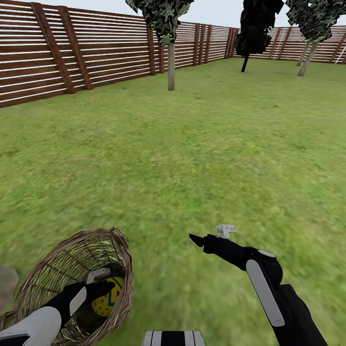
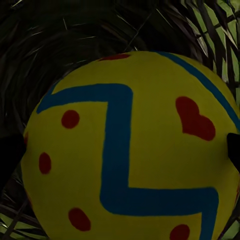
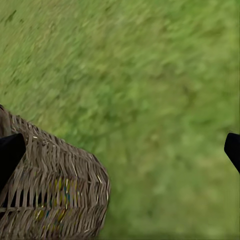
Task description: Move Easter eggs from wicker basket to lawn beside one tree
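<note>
The wicker basket stands on the lawn at the lower left of the head view. My left gripper reaches down inside it, open, its fingers on either side of a yellow Easter egg. In the left wrist view that egg, with its blue zigzag and red hearts, lies very close between the dark fingertips. Other eggs are hidden. My right gripper hangs open over bare grass to the right of the basket; yellow and blue glint through the weave.
A brown slatted fence rings the garden. A thin-trunked tree stands far ahead, a black conifer and another thin tree at the back right. A grey-brown shape touches the left edge beside the basket.
</note>
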Controlling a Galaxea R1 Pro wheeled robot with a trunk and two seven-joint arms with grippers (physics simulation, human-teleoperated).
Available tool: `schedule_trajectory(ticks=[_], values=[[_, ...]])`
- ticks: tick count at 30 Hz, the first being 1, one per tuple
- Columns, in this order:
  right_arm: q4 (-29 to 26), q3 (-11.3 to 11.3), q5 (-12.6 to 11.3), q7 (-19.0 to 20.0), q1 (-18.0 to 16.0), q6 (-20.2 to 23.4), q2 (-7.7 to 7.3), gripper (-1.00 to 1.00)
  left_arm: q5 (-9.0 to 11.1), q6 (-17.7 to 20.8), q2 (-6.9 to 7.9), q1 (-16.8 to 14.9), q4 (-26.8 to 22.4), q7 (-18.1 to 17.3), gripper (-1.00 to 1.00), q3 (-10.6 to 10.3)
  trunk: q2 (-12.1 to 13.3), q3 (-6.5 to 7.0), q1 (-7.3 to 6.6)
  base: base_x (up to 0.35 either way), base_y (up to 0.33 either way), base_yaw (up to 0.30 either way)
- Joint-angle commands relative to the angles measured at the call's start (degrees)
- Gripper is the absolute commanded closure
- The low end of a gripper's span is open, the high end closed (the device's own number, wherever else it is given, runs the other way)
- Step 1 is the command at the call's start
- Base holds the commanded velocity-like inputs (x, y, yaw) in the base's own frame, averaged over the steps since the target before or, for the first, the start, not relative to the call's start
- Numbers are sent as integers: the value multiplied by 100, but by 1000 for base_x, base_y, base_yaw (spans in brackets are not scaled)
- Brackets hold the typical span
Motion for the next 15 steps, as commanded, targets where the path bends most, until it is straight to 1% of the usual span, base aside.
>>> schedule_trajectory(ticks=[1, 11, 13, 15], values=[[-4, 1, 16, 20, -3, 19, -3, -100, -102, 36, 0, 3, 235, 2, -100, 2, -1, -5, 0, 0, 0, 0], [-4, 1, 16, 20, -3, 21, -3, -100, -102, 28, 0, 4, 235, 6, -100, 2, -1, -5, 0, 0, 0, 0], [-4, 1, 16, 20, -3, 19, -3, -100, -102, 28, -1, 4, 235, 6, -100, 2, -3, -49, 6, 0, 0, 0], [-4, 1, 16, 20, -2, 21, -3, -100, -102, 31, -1, 4, 235, 6, -100, 2, -3, -49, 6, 0, 0, 0]])
